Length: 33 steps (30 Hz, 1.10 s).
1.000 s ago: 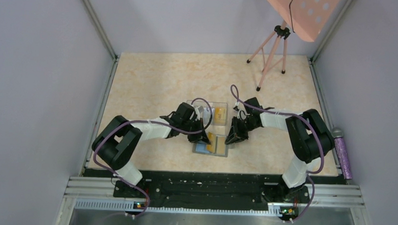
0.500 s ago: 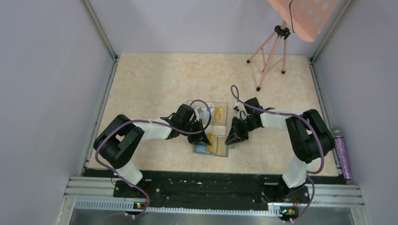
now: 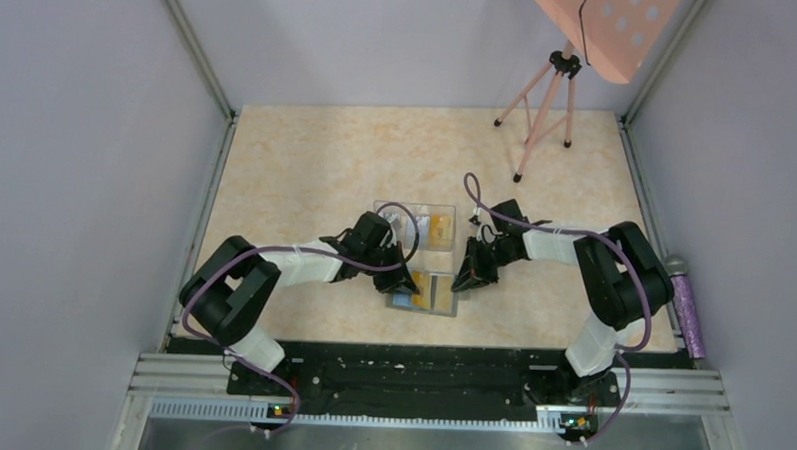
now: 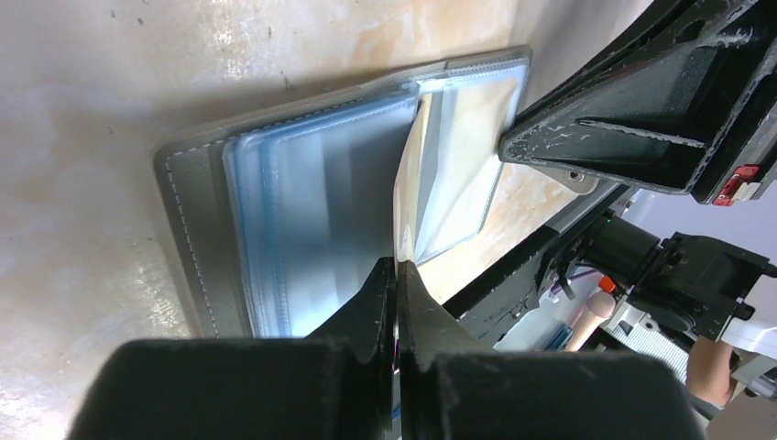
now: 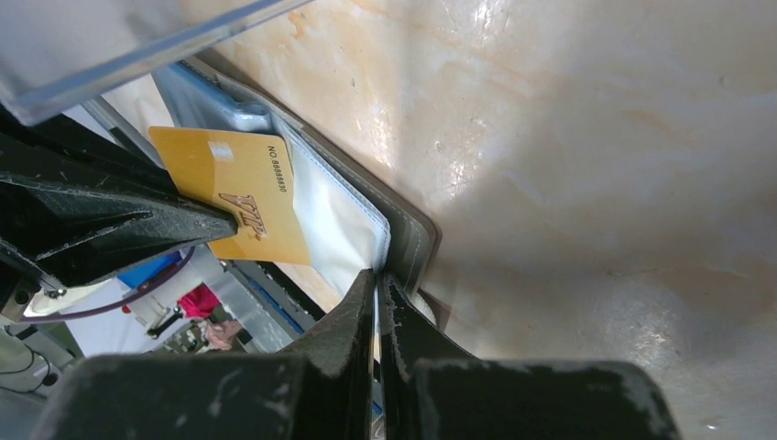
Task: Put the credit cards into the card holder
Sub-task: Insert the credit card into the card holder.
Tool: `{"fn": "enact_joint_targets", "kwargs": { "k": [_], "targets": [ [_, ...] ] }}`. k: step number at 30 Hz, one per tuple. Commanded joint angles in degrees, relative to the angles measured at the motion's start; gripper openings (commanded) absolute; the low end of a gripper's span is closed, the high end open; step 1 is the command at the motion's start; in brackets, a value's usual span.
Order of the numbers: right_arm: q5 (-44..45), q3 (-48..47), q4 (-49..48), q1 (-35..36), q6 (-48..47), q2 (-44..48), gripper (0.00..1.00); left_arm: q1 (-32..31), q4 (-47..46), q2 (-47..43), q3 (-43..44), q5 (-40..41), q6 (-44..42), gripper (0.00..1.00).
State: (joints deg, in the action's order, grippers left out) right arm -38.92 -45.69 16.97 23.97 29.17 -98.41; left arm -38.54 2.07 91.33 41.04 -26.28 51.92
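Grey card holder (image 4: 197,238) lies open on the surface (image 3: 317,162), pale blue sleeves facing up. Just behind it stands a clear box (image 3: 420,207) with an orange spare card (image 3: 439,226) in its right compartment. Left claw (image 4: 397,273), its arm reaching in low from the left, is pinched tight on a gold credit card (image 5: 243,197) held on edge over the holder's middle; whether it has entered a slot cannot be told. Right claw (image 5: 377,280), angled down from the right, is closed on the holder's right-hand sleeve edge.

Glossy plastic credit card (image 5: 234,192), matt stitched card holder (image 4: 188,238), shiny marbled table (image 5: 596,137)
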Motion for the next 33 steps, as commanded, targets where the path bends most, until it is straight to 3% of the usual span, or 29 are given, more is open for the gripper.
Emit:
{"fn": "enact_joint_targets", "kwargs": {
  "k": [1,14,33],
  "targets": [
    [2.7,1.7,-0.3,0.7,-0.5,1.6,0.00,-0.6,3.0,-0.4,-0.2,2.2,0.8,0.00],
    [2.4,1.7,-0.9,0.7,0.0,1.7,0.00,-3.1,-6.3,2.6,-0.6,-3.8,0.7,0.00],
    [2.5,3.8,-1.3,0.7,0.4,3.3,0.00,-3.0,0.8,2.9,1.7,4.2,4.8,0.00]
  ]
}}
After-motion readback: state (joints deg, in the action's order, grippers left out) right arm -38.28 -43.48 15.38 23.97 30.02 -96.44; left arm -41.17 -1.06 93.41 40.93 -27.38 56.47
